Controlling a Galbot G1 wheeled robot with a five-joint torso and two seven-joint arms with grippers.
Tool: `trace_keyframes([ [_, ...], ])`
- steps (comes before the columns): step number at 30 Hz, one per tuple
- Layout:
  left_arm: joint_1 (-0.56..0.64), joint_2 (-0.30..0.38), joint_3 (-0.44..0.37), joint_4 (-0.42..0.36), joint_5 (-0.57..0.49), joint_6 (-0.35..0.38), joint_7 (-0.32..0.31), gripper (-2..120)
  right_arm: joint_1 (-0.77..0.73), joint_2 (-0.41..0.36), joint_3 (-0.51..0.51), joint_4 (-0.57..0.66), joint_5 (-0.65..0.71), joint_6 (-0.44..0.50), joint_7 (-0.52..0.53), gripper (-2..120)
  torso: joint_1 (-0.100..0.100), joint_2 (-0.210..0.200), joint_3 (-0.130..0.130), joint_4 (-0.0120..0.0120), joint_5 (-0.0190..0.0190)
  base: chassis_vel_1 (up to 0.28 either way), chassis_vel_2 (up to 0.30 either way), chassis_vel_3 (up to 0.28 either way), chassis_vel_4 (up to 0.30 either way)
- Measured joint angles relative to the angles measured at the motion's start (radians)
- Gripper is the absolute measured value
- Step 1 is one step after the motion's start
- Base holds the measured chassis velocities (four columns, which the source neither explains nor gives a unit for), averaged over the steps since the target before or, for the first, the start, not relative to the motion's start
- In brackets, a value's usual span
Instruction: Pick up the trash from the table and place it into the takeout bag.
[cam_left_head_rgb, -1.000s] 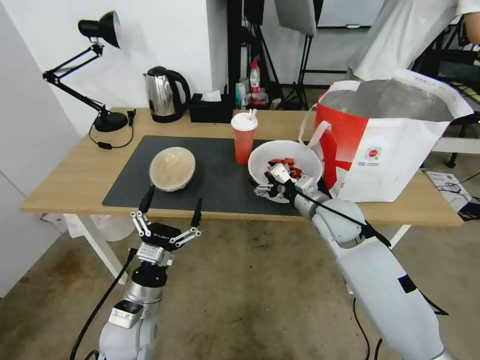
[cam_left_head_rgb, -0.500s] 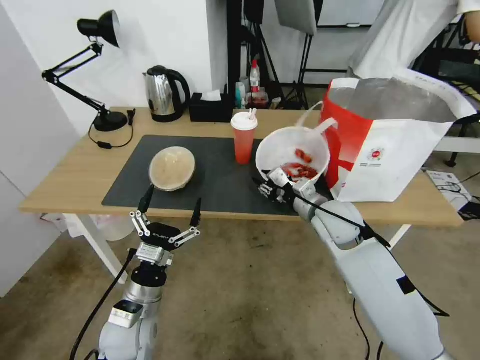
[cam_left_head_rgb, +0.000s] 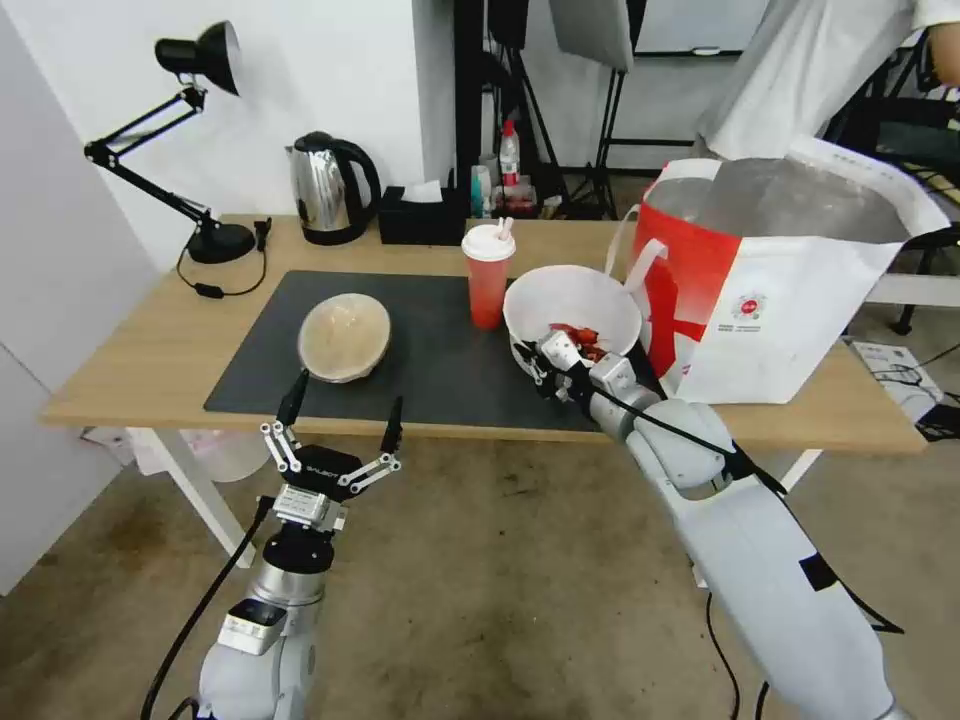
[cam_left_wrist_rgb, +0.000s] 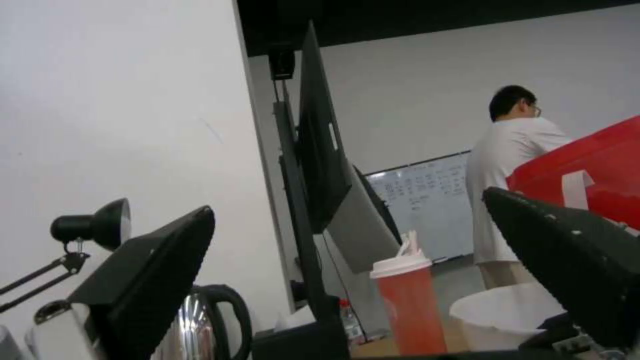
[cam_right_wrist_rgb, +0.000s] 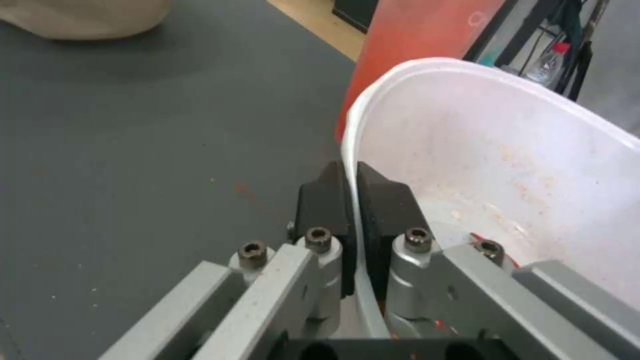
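Pinching the near rim of the white bowl (cam_right_wrist_rgb: 507, 150), my right pincer (cam_right_wrist_rgb: 357, 200) has its black pads closed on that thin plastic wall, one inside, one outside. Red scraps lie in the smooth round bowl. It sits over the dark mat's right end, and the takeout bag (cam_left_head_rgb: 770, 290), foil-lined and boxy, stands just beside it at three o'clock. My left pincer (cam_left_head_rgb: 340, 415) hangs spread wide in front of the table (cam_left_head_rgb: 150, 350), higher than its top, holding nothing.
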Motion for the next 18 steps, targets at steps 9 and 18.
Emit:
trace_keyframes([
  [9, 0.003, 0.0, 0.0, 0.0, 0.001, -0.003, 0.001, 100, -0.008, -0.006, 0.005, 0.027, 0.0, 0.0, 0.0, 0, 0.0, 0.0, 0.0, 0.0001, 0.0001, 0.0, 0.0, 0.0, 0.0],
  [18, 0.004, 0.0, 0.004, 0.0, 0.003, -0.003, 0.001, 100, -0.027, -0.03, 0.027, 0.089, 0.002, 0.0, -0.002, 0, 0.0, 0.0, 0.0, 0.0001, 0.0001, 0.0, 0.0, 0.0, 0.0],
])
